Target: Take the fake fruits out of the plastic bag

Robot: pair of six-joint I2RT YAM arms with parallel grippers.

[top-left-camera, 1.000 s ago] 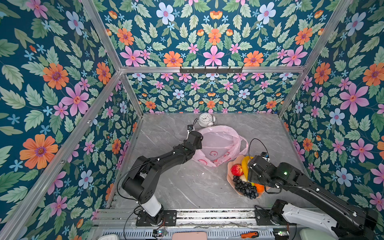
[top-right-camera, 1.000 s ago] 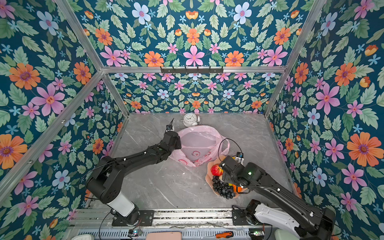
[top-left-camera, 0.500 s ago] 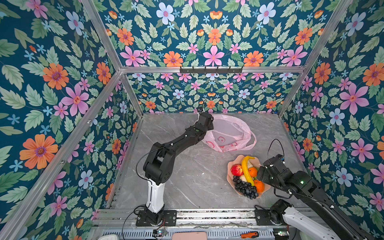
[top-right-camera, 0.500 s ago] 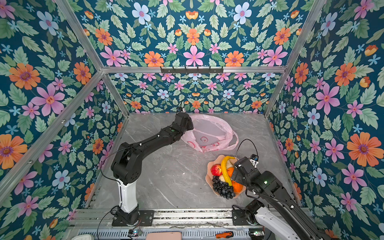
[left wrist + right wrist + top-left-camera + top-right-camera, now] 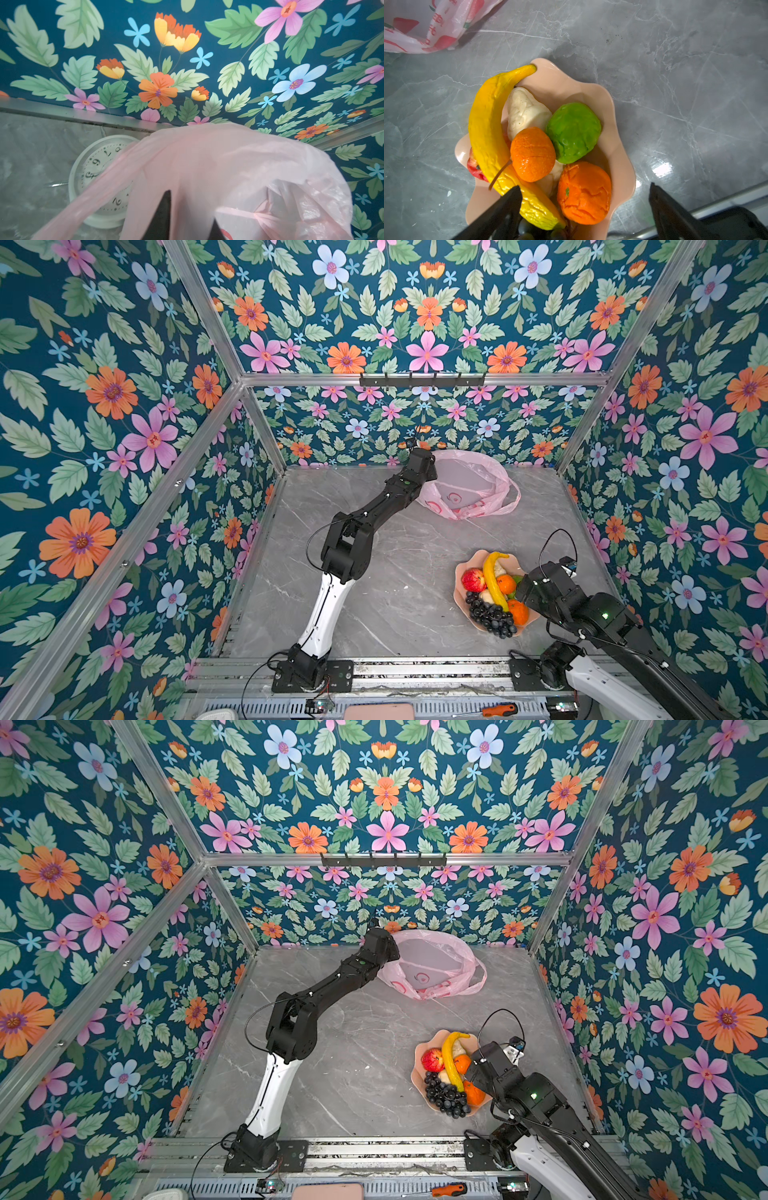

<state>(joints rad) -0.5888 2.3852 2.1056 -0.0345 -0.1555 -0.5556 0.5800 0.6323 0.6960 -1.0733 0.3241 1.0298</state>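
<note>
Dragged rearward by the left gripper (image 5: 191,205), the plastic bag (image 5: 469,485) sits by the back wall (image 5: 374,423); whether those jaws pinch it, I cannot tell. Meanwhile the right gripper (image 5: 584,185) gapes empty above the fake fruits (image 5: 529,153) in the dish (image 5: 591,87).

The bag (image 5: 228,166) hid about half the clock (image 5: 97,164) and, blurred at close range, lay across the left gripper (image 5: 190,209), of which only the jaws' tips showed above the picture's edge. In both top views those jaws sat hidden behind the wrist (image 5: 419,466). The banana (image 5: 488,128) covered most of the apple (image 5: 475,170); the grapes (image 5: 524,228) were cut off at the edge.
</note>
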